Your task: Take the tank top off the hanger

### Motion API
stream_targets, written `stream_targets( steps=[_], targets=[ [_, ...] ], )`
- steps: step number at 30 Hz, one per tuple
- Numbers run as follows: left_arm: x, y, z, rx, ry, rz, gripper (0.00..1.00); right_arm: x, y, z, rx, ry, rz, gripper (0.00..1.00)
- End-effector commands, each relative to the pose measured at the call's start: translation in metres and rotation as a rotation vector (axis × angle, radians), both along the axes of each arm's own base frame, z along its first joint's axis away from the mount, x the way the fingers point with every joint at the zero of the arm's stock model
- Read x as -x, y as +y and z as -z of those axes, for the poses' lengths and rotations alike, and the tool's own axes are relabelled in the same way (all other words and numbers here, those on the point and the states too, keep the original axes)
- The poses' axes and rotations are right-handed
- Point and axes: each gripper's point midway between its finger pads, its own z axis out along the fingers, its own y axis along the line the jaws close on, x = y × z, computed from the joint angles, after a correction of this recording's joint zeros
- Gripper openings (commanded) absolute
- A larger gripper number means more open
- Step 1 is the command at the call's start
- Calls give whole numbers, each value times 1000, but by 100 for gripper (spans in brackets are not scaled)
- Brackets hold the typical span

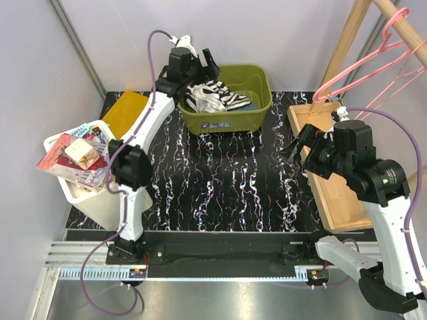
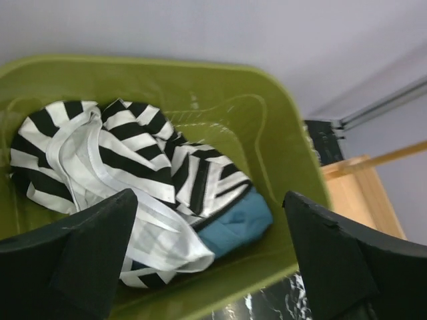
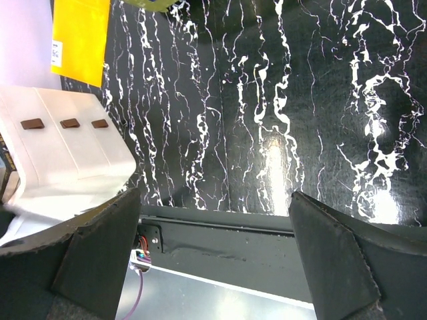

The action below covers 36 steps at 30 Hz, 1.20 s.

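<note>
- Two arms show in the top camera. The left claw hangs wide open over the green plastic tub. The black-and-white striped tank top lies inside the tub. The pink wire hanger on the wooden pole is bare. The right claw is open and empty above the black table with white streaks. If the left arm pulls away too low, it could bump the tub rim and shove the tub.
- Left wrist camera: the two fingers are far apart with nothing between them. The top sits in a heap next to a blue cloth. A white strap loops close to one finger. I can't be sure if it touches. If the strap catches there, lifting the arm could drag the top out of the tub.
- Right wrist camera: the claw is open over the table, near the wooden tray. A fast swing that way could knock the tray.
</note>
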Motion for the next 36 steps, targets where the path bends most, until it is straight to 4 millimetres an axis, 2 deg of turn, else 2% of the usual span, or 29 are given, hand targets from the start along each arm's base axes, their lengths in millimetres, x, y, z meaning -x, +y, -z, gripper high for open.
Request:
stream_targets(
  steps=[1,2,3,4,6,8,9,10,12,13,14,15,16,17,18,19,20,21,22,23,24,25,27,28,30,31,33,34,36],
  targets=[
    [57,5,-106,49,-163,76,99,-9,8,-20,-4,-62,-51,100],
    [62,5,-99,46,-140,85,99,-13,10,-17,8,-49,-60,100],
    [71,5,-105,58,-141,100,99,-14,11,-19,16,-57,-75,100],
    [85,8,-122,75,-161,107,99,-17,12,-18,22,-55,-81,100],
    [103,6,-119,89,-138,138,99,-24,15,-15,35,-46,-96,100],
    [134,6,-122,92,-133,175,99,-32,20,-13,35,-44,-109,100],
    [145,5,-119,86,-126,185,99,-35,22,-13,34,-44,-117,100],
    [170,7,-114,83,-114,202,99,-40,26,-15,27,-52,-126,100],
    [198,6,-107,113,-89,229,99,-47,34,-14,5,-40,-146,100],
    [214,-1,-76,99,-39,259,99,-52,38,-15,-3,-48,-155,100],
    [241,2,-91,114,-87,284,99,-56,42,-11,-8,-33,-165,100],
    [255,0,-84,107,-89,309,99,-59,45,-10,-15,-32,-169,100],
    [275,-10,-56,83,-45,356,99,-62,50,-11,-20,-40,-182,100],
    [296,-6,-65,87,-81,381,99,-66,56,-8,-22,-30,-196,100],
    [308,-7,-56,83,-70,401,99,-68,60,-7,-22,-30,-206,100],
    [327,-12,-30,64,-21,436,99,-70,65,-6,-21,-30,-219,100],
    [338,-11,-23,63,-11,447,99,-71,78,-3,-9,-19,-249,100],
    [352,-5,-26,73,-31,460,99,-71,85,0,0,-12,-267,99],
    [363,-4,-5,51,10,479,99,-74,94,6,8,3,-283,100],
    [368,0,2,40,19,473,99,-71,104,10,11,16,-299,100],
    [376,6,-3,49,-4,474,99,-73,109,12,0,17,-299,100],
    [382,11,10,35,21,472,99,-72,111,22,-8,42,-295,100],
    [387,18,12,32,13,466,99,-75,120,22,-68,28,-288,100],
    [394,22,15,31,14,472,99,-71,119,34,-75,44,-283,100],
    [402,23,20,43,32,494,99,-74,125,36,-117,20,-286,100],
    [407,24,26,51,42,504,99,-69,126,52,-122,40,-299,100],
    [415,23,34,81,71,520,99,-66,139,57,-182,35,-340,100],
    [417,23,45,87,84,528,99,-61,139,78,-188,82,-341,100],
    [428,19,46,142,85,571,99,-58,148,89,-250,117,-334,100]
  ],
)
